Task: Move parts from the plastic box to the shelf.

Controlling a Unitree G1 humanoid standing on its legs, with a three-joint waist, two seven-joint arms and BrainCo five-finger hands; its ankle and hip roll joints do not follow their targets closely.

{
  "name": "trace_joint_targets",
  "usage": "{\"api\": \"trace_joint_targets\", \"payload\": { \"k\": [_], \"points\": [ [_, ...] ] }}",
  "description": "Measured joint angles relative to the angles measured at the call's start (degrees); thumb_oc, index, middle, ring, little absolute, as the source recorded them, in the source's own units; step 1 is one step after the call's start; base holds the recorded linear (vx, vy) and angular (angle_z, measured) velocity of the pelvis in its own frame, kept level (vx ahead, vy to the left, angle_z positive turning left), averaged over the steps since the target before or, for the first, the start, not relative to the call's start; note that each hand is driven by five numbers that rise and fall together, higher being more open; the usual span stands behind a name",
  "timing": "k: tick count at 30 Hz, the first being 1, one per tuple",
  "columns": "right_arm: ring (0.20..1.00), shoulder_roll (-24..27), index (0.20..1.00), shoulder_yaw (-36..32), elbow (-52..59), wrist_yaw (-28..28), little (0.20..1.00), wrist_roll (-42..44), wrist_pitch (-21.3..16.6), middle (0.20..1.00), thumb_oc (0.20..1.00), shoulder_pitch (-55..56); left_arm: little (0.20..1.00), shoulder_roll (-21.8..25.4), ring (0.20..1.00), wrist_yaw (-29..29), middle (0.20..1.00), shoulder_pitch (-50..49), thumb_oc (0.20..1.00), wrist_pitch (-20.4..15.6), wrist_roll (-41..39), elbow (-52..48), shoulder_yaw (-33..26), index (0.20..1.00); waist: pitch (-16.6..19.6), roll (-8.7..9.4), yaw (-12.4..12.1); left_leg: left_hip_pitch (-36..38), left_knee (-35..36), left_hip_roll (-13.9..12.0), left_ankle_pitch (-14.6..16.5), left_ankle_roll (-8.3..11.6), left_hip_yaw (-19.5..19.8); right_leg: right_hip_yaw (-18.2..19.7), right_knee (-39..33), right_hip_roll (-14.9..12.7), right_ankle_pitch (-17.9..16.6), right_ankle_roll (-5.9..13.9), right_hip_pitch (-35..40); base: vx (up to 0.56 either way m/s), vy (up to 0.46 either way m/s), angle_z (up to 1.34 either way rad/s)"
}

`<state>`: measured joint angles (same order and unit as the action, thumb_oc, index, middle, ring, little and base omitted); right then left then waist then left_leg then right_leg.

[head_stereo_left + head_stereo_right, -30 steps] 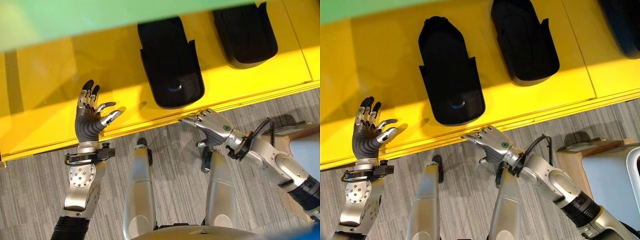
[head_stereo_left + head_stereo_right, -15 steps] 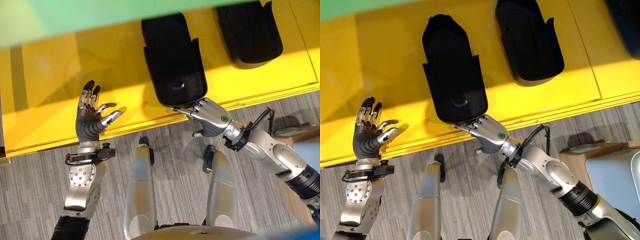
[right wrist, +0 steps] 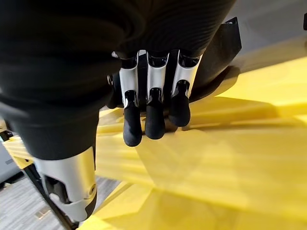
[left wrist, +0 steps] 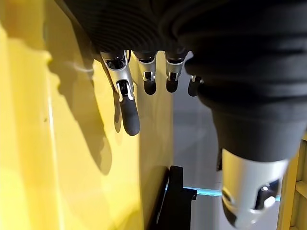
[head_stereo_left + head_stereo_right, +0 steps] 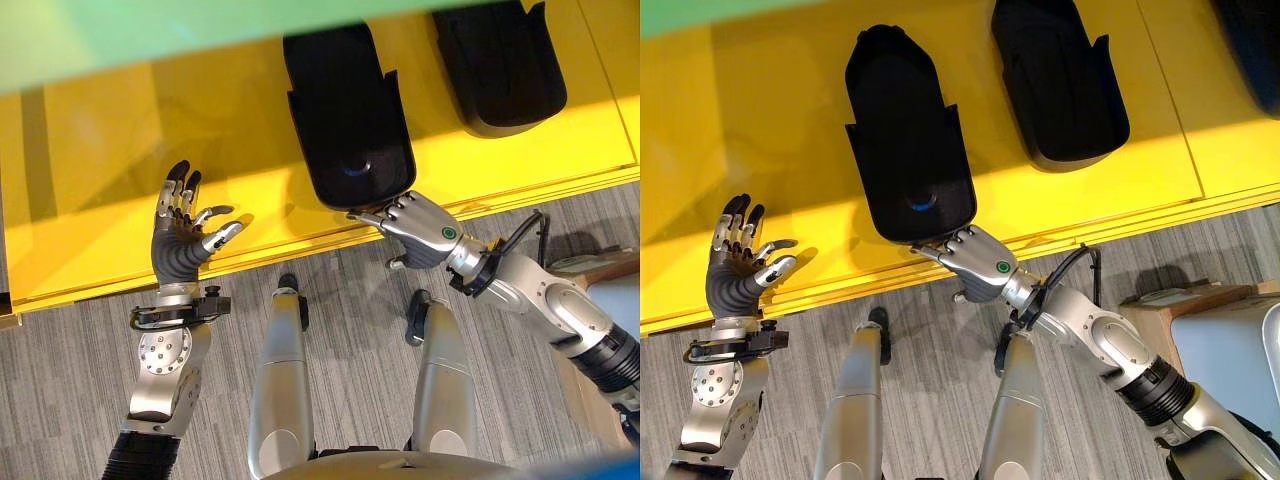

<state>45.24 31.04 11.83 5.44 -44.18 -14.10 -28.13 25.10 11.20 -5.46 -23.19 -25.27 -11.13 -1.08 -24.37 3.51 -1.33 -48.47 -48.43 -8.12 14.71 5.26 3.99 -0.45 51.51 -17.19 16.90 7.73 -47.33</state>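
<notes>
shelf (image 5: 770,130): yellow, flat, front edge w/ raised lip
on it: 3 black parts, side by side, apart
near part (image 5: 908,150): by the front edge (blue spot at near end)
far parts (image 5: 1058,80): to robot's right

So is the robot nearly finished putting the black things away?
Can't say nearly. Three black parts already lie on the yellow shelf. The right hand has straight fingers at the nearest part's front edge, possibly nudging it in. The left hand is open and empty. The plastic box isn't identifiable, so what's left is unknown.
</notes>
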Motion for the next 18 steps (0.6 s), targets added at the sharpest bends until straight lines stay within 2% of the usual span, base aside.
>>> {"api": "trace_joint_targets", "payload": {
  "k": [10,18],
  "points": [
    [1.0,0.7,1.0,-0.1,-0.5,0.0,1.0,-1.9,0.1,1.0,1.0,-2.0,1.0,0.0,1.0,-1.3,1.0,0.0,1.0,0.0,-0.1,0.8,0.0,1.0,0.0,-0.47,-1.3,-0.2,0.0,0.1,0.0,0.02,0.3,-0.2,0.6,-0.1,0.5,-0.15,-0.3,0.0,0.0,0.0],
    [1.0,0.5,1.0,0.0,-0.9,0.0,1.0,-2.2,0.1,1.0,1.0,-3.2,1.0,0.0,1.0,-1.4,1.0,0.0,1.0,-0.1,-0.2,0.9,0.0,1.0,0.0,-0.47,-1.3,-0.3,-0.1,0.1,0.0,0.02,0.5,-0.3,0.7,-0.1,0.5,-0.15,-0.3,0.0,0.0,0.0]
  ]
}}
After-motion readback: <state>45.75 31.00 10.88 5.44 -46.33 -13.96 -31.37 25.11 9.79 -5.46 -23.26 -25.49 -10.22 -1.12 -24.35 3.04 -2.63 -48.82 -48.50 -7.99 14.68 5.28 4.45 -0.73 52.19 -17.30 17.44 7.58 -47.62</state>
